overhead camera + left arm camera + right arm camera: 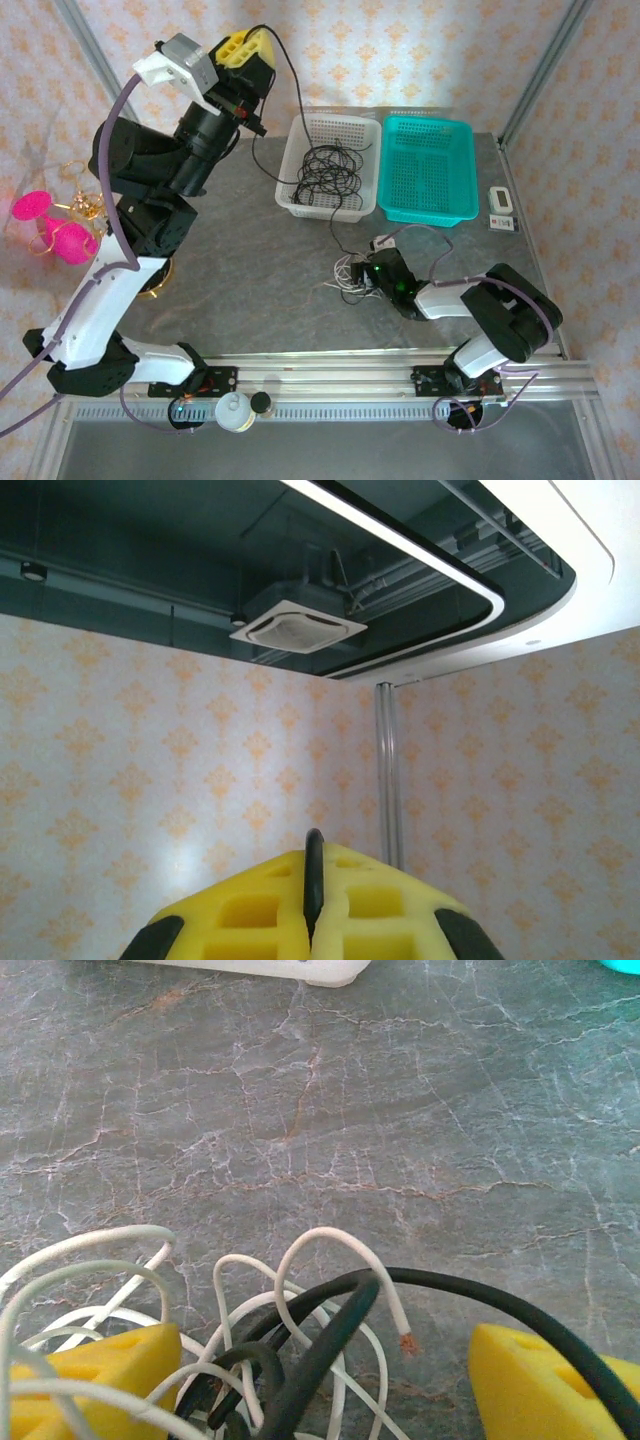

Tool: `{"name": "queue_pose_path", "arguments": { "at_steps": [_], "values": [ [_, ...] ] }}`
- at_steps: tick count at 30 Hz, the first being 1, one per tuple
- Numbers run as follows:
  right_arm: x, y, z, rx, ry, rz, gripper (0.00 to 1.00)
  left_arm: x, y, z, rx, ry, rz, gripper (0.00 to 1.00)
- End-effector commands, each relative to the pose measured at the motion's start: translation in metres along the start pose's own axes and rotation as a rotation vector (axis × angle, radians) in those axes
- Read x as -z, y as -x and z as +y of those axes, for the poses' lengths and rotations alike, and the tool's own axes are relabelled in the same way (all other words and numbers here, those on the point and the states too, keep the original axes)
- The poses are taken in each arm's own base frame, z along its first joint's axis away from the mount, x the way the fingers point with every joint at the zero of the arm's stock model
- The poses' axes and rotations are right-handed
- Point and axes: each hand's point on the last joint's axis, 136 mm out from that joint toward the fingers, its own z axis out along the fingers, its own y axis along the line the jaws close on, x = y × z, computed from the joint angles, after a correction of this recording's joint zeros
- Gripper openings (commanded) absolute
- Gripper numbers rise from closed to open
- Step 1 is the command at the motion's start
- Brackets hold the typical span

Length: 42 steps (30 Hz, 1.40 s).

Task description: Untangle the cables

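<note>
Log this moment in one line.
left gripper: high, shut on black cable | cable runs into white basket | right gripper: open around tangle on table

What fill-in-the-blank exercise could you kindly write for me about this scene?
1. The left gripper is shut on a ____ cable.
2. Black cable loops lie in the ____ basket.
3. The right gripper stands ____ over a tangle on the table.
Missing words: black; white; open.

Top external overlooks the whole table [250,290]; right wrist shares its surface, close and low; left wrist faces the ceiling [120,550].
</note>
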Motion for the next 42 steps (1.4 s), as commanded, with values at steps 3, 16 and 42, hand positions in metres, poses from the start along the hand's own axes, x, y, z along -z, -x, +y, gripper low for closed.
{"name": "queue_pose_path", "arguments": {
  "at_steps": [3, 16, 42],
  "values": [
    [0.02, 0.031, 0.006, -0.015, 0.024, -0.099, 0.8, -0.008, 0.012, 0.005, -0.044, 0.031, -0.056, 0.0],
    [0.049, 0.07, -0.011, -0.098, -0.057, -0.185, 0.55, -0.012, 0.011, 0.012, -0.103, 0.076, -0.058, 0.0],
    [0.025, 0.036, -0.013, -0.351, 0.181, 0.038, 0.45, -0.021, 0.018, 0.04, -0.254, 0.224, -0.099, 0.0]
  ]
}}
